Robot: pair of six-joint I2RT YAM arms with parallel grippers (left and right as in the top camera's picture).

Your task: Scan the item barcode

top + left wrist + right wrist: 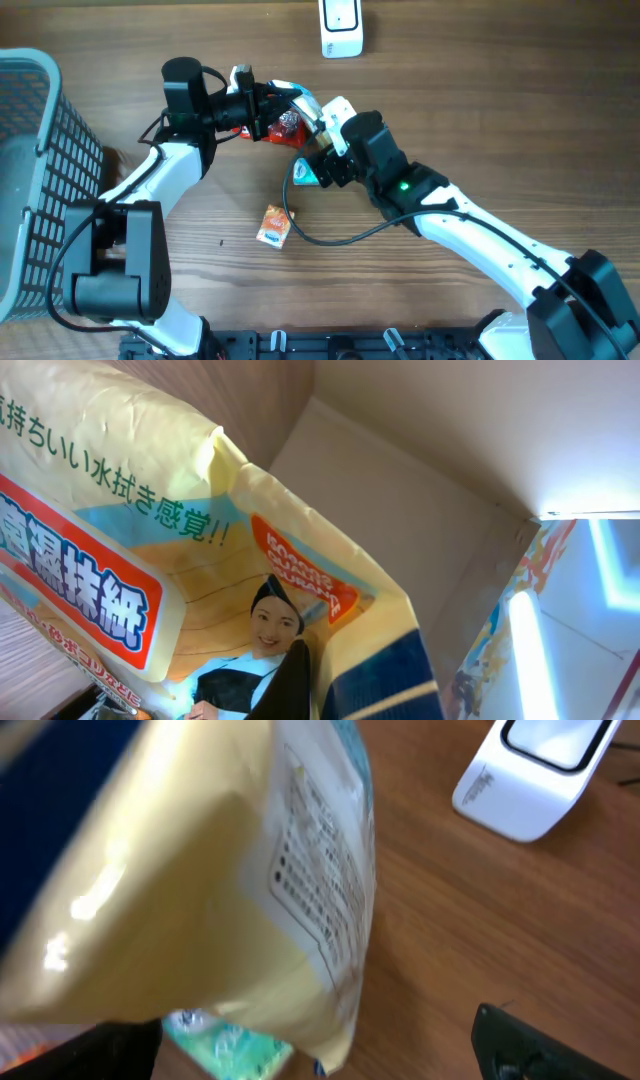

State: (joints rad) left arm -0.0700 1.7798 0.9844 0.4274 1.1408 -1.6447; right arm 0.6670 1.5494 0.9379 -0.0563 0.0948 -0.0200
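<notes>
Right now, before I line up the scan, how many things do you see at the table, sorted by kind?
packets: 4 (held one, teal one, orange one, red one)
scanner: 1
basket: 1
Total: 6

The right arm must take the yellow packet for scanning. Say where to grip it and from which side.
Likely the free edge of the packet, from the side opposite the left gripper, which is shut on its other end. It is thin and flat, so the open right gripper can close across its faces, clear of the printed text.
</notes>
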